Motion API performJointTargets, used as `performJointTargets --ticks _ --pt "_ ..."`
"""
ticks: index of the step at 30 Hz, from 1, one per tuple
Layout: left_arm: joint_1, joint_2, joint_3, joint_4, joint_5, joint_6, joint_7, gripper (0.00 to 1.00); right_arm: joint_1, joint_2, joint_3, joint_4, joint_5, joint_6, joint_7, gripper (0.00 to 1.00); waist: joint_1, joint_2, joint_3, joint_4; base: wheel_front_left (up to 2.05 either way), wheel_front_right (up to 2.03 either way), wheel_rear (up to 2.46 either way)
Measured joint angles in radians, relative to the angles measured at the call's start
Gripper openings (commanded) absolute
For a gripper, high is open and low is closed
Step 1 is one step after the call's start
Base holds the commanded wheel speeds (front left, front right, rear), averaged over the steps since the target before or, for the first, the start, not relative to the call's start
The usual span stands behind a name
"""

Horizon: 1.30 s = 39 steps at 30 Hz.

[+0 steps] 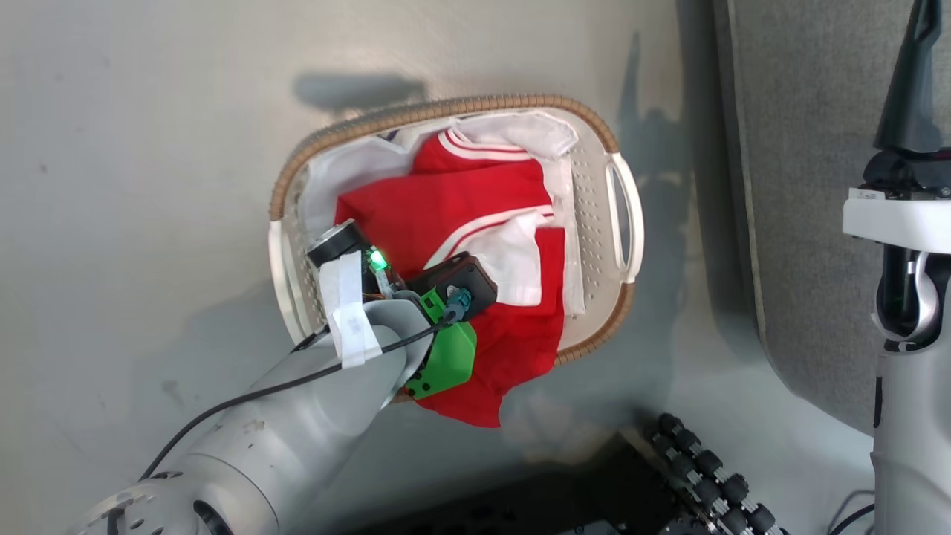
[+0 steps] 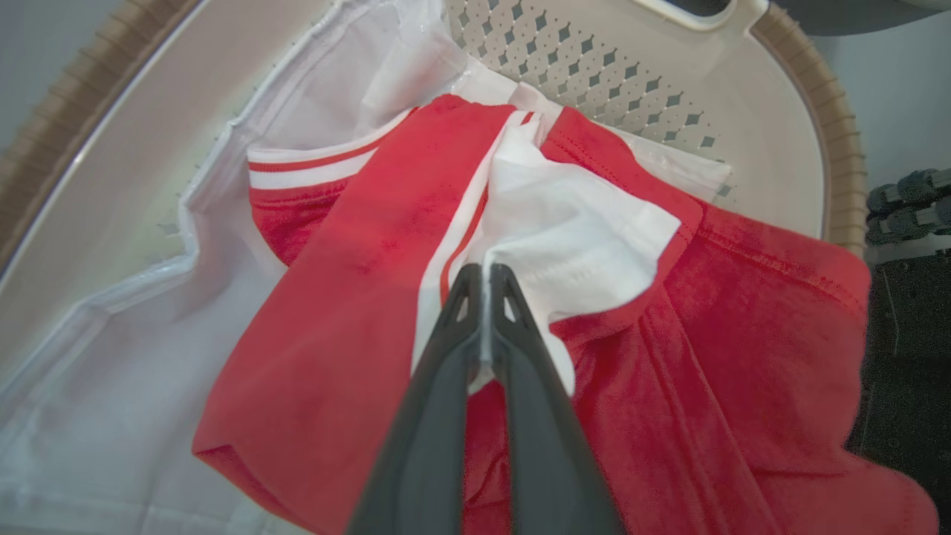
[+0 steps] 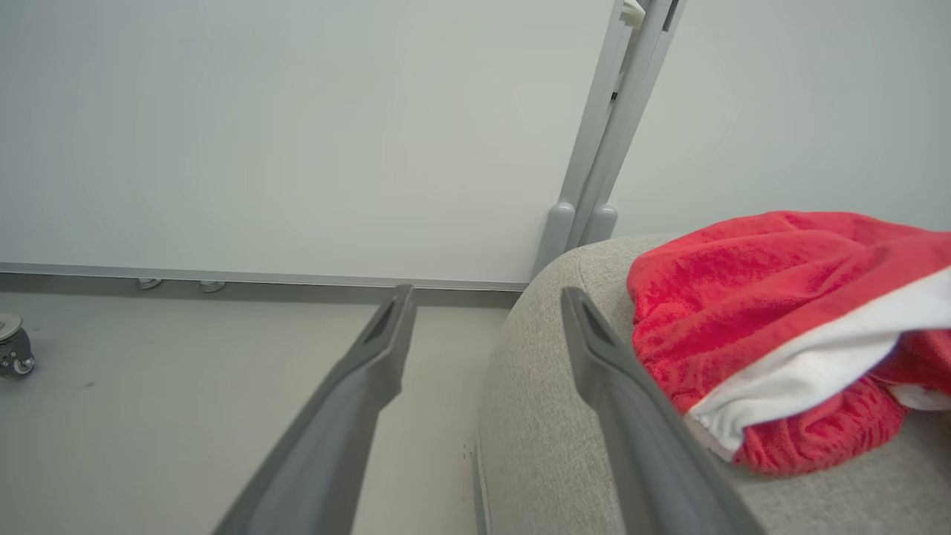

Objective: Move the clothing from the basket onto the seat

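The clothing (image 1: 453, 212), red with white bands and a white panel, lies heaped in the basket (image 1: 594, 186), and one red fold hangs out over the basket's rim on the robot's side. Under it a thin white liner sheet (image 2: 111, 386) covers the basket's bottom and climbs its walls. The left gripper (image 2: 484, 273) is down inside the basket, its two dark fingers pressed together with a pinch of the clothing's white panel caught between them. From the head, the left arm's wrist and its green bracket (image 1: 446, 360) cover that grip and the near part of the basket. Right of the basket, across a strip of floor (image 1: 148, 186), stands the grey seat (image 1: 817, 186), with a second red garment (image 3: 780, 319) lying on it. The right gripper (image 3: 487, 297) hangs well right of the basket by the seat's rounded edge, fingers spread wide and empty. Nearer the robot than the basket sits its dark base (image 1: 706, 475) with roller wheels
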Motion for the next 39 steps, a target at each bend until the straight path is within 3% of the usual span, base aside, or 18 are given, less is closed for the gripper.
performJointTargets --ticks 9,14,23,39 --pt "0.029 0.004 0.026 -0.117 -0.034 0.031 -0.090 0.00 0.049 0.001 0.009 0.043 -0.071 0.000 0.000 1.00 0.0000 0.0000 -0.132 0.036 0.00 0.00 0.00" --pt "0.038 0.049 0.049 -0.220 -0.039 0.060 -0.104 0.00 0.097 0.001 0.007 0.077 -0.100 0.000 0.000 1.00 -0.0001 0.0000 -0.221 0.058 0.00 0.00 0.00" --pt "0.040 0.196 0.070 -0.459 -0.020 0.109 -0.089 0.00 0.186 0.001 0.037 0.153 -0.131 0.000 0.000 1.00 -0.0001 0.0000 -0.409 0.094 0.00 0.00 0.00" --pt "-0.094 0.484 0.150 -0.926 0.000 0.139 0.095 0.00 0.243 0.000 0.139 0.248 -0.116 0.000 0.000 1.00 -0.0002 0.0000 -0.697 0.110 0.00 0.00 0.00"
